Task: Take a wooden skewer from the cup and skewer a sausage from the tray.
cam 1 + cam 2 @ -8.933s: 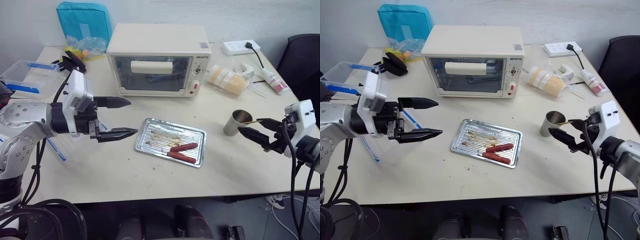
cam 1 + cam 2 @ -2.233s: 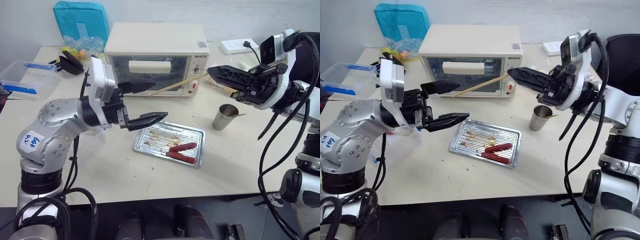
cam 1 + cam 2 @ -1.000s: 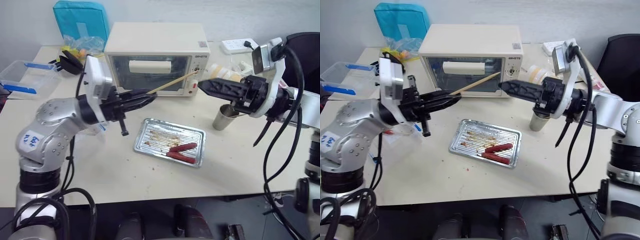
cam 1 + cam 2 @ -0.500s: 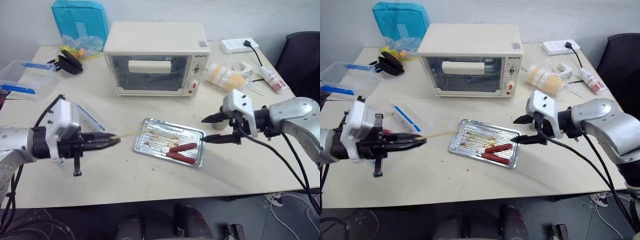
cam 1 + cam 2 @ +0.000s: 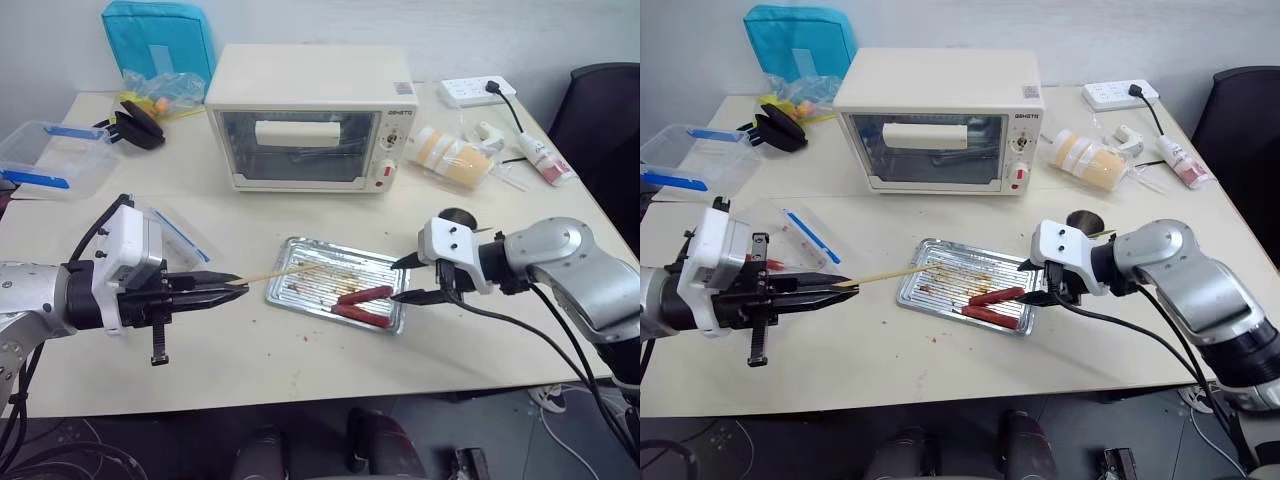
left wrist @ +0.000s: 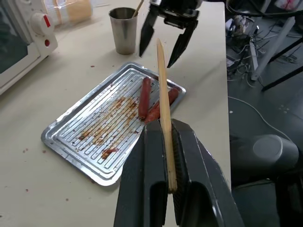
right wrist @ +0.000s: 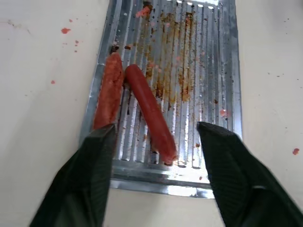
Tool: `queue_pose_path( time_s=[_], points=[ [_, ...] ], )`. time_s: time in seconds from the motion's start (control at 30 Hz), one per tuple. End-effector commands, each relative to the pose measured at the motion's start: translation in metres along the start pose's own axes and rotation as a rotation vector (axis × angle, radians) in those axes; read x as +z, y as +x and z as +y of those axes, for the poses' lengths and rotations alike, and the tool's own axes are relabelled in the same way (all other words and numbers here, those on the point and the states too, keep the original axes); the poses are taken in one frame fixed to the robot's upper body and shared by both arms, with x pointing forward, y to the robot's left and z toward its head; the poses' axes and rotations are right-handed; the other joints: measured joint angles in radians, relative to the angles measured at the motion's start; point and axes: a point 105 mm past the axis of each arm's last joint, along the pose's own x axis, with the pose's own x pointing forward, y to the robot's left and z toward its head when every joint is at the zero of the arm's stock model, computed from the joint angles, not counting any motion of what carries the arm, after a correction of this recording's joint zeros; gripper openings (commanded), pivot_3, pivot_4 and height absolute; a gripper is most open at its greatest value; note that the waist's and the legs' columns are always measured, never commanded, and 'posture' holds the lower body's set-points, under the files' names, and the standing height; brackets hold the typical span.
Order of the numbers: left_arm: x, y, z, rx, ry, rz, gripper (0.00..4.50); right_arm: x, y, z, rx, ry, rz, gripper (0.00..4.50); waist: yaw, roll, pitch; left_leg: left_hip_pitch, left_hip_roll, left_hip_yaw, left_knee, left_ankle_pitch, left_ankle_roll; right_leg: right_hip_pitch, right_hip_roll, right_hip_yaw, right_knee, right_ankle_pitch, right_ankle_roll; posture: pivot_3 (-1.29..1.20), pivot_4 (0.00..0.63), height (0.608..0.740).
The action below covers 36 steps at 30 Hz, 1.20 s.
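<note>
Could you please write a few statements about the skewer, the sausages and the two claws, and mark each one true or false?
1. The left claw is shut on the thin pale wooden skewer. True.
2. The right claw grips a sausage. False: it is open, its fingers apart at the end of the shallow silver metal tray.
3. Two slim reddish-brown sausages lie in the tray. True.
4. The small steel cup lies tipped over. False: it stands upright.

Head stereo pair looks down over table [image 5: 300, 340]; wrist cameras close, both facing tray [image 7: 227, 56].
</note>
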Motion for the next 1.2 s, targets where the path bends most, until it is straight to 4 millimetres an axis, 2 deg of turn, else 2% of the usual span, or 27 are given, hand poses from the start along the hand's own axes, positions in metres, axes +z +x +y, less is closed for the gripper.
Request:
queue_pose_path(
  time_s=[0.03, 0.4, 0.7, 1.03, 1.13, 1.2],
  points=[
    [0.01, 0.001, -0.001, 0.0, 0.05, -0.019, 0.0, 0.008, 0.0, 0.011, -0.027, 0.017, -0.012, 2.52, 0.0, 0.0, 0.0, 0.0, 0.0, 0.0, 0.0, 0.0, 0.0, 0.0, 0.0, 0.0, 0.0, 0.0, 0.0, 0.0, 0.15, 0.74],
    [0.015, 0.007, 0.007, -0.017, 0.075, -0.039, 0.0, -0.02, 0.029, 0.025, -0.11, 0.164, 0.055, 2.52, -0.002, 0.0, 0.0, 0.0, 0.0, -0.003, 0.0, 0.0, 0.0, 0.0, 0.0, 0.001, 0.001, 0.0, 0.0, 0.0, 0.15, 0.74],
    [0.016, 0.007, 0.01, -0.014, 0.09, -0.04, 0.0, -0.02, 0.039, 0.035, -0.094, 0.178, 0.044, 2.52, 0.0, 0.0, 0.0, 0.0, -0.001, -0.002, 0.0, 0.0, 0.0, 0.0, 0.001, 0.0, 0.001, 0.0, 0.0, 0.0, 0.15, 0.74],
    [0.018, 0.008, 0.011, -0.009, 0.103, -0.042, 0.0, -0.021, 0.043, 0.031, -0.103, 0.187, 0.038, 2.52, 0.0, 0.0, 0.0, 0.0, -0.001, 0.002, 0.0, 0.0, 0.0, 0.0, 0.001, 0.0, 0.001, 0.0, 0.0, 0.0, 0.15, 0.74],
    [0.019, 0.008, 0.013, -0.004, 0.108, -0.045, 0.0, -0.021, 0.044, 0.032, -0.091, 0.2, 0.034, 1.99, 0.0, 0.0, 0.0, 0.0, -0.001, 0.002, 0.0, 0.0, 0.0, 0.0, 0.001, 0.0, 0.001, 0.0, 0.0, 0.0, 0.15, 0.74],
    [0.019, 0.008, 0.013, -0.001, 0.11, -0.045, 0.0, -0.021, 0.044, 0.032, -0.088, 0.208, 0.03, 1.27, -0.001, 0.0, 0.0, 0.0, -0.001, 0.003, 0.0, 0.0, 0.0, 0.0, 0.001, 0.0, 0.001, 0.0, 0.0, 0.0, 0.15, 0.74]
  ],
)
